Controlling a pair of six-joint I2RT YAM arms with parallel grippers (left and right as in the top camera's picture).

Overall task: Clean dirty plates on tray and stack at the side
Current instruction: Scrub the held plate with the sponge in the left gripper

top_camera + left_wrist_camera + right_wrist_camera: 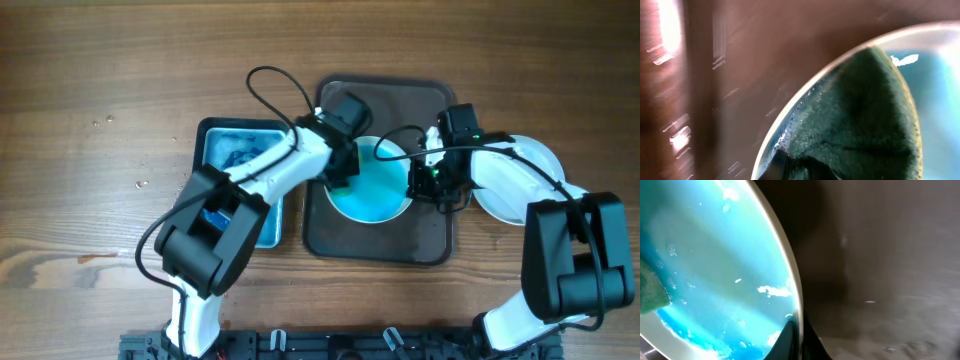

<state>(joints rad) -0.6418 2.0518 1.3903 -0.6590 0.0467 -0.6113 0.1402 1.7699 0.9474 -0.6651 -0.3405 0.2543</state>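
Left claw (340, 170) clamps one green sponge (855, 115) against the left rim of the one blue-smeared plate (370, 190) on the single tray (380, 245), mid-table. Right claw (432, 178) pinches its right rim. White plates (515, 190) lie beside the tray's right edge, count unclear.

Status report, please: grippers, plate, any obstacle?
Left gripper shut on sponge, sponge on plate. Right gripper shut on plate rim. Plate on tray, blue all over. Nothing blocking.
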